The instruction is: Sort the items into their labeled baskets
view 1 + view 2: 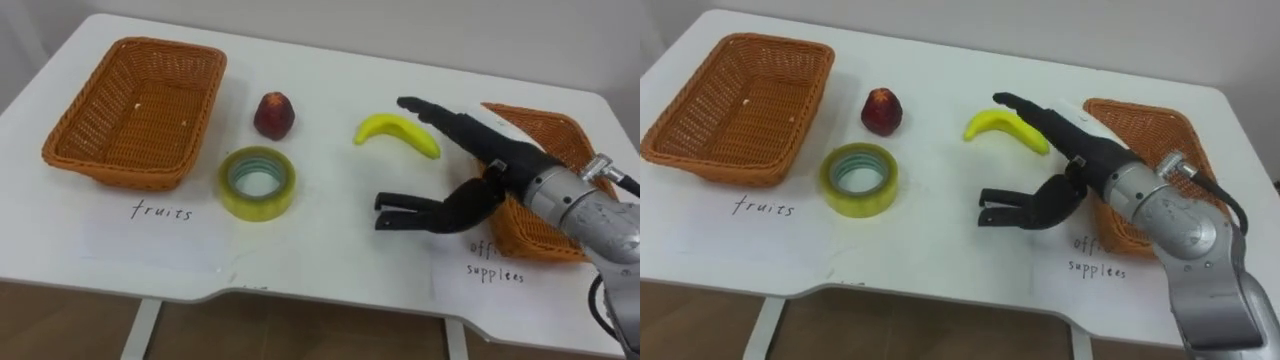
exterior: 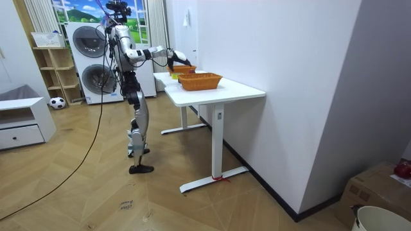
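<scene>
- The right robot hand [image 1: 488, 180] hangs over the tabletop [image 1: 330, 250]. Its fingers are stretched apart from the thumb and it holds nothing, which looks like the spread before a grab.
- The banana [image 1: 398, 133] lies on the tabletop just beside the outstretched fingers, on the side towards the thumb. They do not touch it. The black stapler by the thumb is probably the next thing to be picked.
- The red fruit [image 1: 274, 115] sits further to the hand's left. The roll of tape [image 1: 257, 182] lies flat, also to the left and well apart from the hand. Neither is sorted yet.
- The supplies basket [image 1: 545, 125] stands right behind the hand and is partly covered by it. The fruit basket [image 1: 70, 140] is far off to its left. Each basket has a handwritten paper label [image 1: 160, 212] in front, which marks where things belong.
- Count: two baskets, two fruits (one banana, one red fruit), one roll of tape and one black stapler. No item shows inside either basket.
</scene>
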